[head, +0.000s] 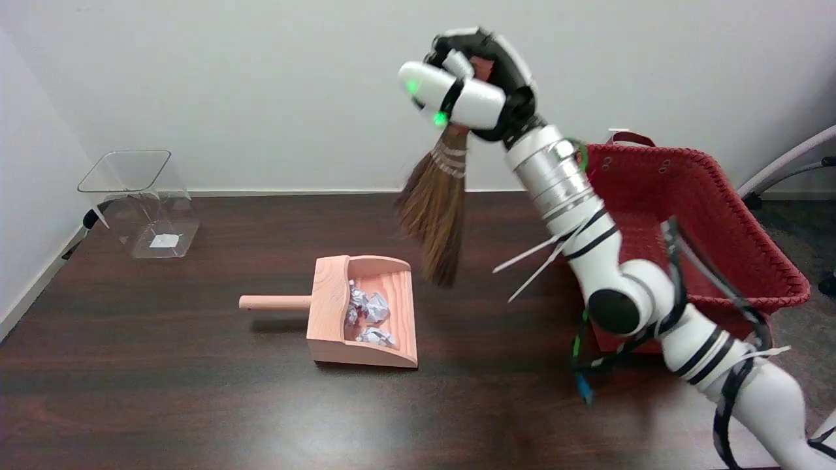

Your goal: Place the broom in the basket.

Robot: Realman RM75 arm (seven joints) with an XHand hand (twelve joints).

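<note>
My right hand [471, 81] is raised high above the table and grips the handle of a small brown straw broom [434, 209]. The broom hangs bristles down in the air, its tip just above and right of the wooden dustpan. The handle is hidden inside the hand. The red woven basket [738, 222] stands at the table's right end, to the right of the hand and broom, partly behind my forearm.
A wooden dustpan [392, 267] lies mid-table with a few crumpled foil balls [367, 312] in it, its handle pointing left. A clear plastic bin [134, 196] stands at the back left. A white wall runs along the table's far edge.
</note>
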